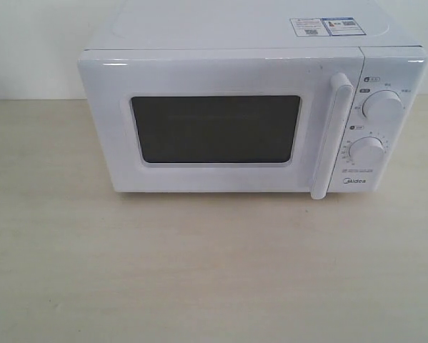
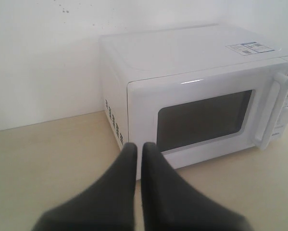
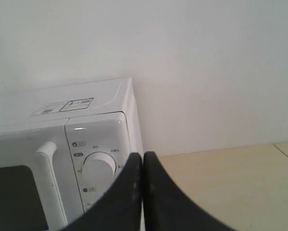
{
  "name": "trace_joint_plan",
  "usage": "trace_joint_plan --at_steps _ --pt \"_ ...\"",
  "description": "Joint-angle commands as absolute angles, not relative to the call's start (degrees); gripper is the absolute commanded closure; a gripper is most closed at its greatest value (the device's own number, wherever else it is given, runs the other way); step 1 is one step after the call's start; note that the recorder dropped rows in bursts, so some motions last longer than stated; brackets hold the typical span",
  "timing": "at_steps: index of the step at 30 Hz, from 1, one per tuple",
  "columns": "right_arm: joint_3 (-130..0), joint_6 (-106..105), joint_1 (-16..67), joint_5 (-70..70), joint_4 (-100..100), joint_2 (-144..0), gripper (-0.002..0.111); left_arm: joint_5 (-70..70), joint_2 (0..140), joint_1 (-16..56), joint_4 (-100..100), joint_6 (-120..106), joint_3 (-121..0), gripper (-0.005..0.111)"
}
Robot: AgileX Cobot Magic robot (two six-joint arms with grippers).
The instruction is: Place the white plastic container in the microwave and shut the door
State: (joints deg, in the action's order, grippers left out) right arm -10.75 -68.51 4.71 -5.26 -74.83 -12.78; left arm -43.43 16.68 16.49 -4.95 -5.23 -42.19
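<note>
Pressed together: left pincer (image 2: 138, 147), microwave (image 2: 192, 72) ahead of it, door (image 2: 201, 120) closed; right pincer (image 3: 143, 157) too, knob (image 3: 99, 168) ahead of it.

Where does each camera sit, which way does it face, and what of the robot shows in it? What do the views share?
Exterior: in front, slightly above, facing the microwave and its closed door; no robot parts show.
Left wrist: behind the left end effector, shut, facing the door obliquely from the side opposite the handle.
Right wrist: behind the right end effector, shut, facing the upper knob and wall.
Shared: all three show the handle and top sticker.
</note>
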Motion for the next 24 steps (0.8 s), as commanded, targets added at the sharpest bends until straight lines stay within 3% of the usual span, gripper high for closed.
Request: trace_joint_plan --at_steps 1,5,8,24 --pt "-10.28 -60.64 4.55 -0.66 -62.24 -11.13 0.109 -43.53 16.4 16.62 -4.95 -4.75 -41.76 0.102" --pt "-10.28 -18.62 4.55 8.49 -15.27 -10.39 0.109 -43.53 16.4 16.62 -4.95 -4.75 -41.76 0.102" --pt "-10.28 2.91 4.55 9.27 -1.88 -10.39 0.109 -43.53 16.4 16.62 -4.95 -4.75 -41.76 0.102" --pt "-10.28 -0.62 4.55 9.04 -0.92 -10.39 0.109 -43.53 16.4 16.62 -4.95 -4.75 -41.76 0.102"
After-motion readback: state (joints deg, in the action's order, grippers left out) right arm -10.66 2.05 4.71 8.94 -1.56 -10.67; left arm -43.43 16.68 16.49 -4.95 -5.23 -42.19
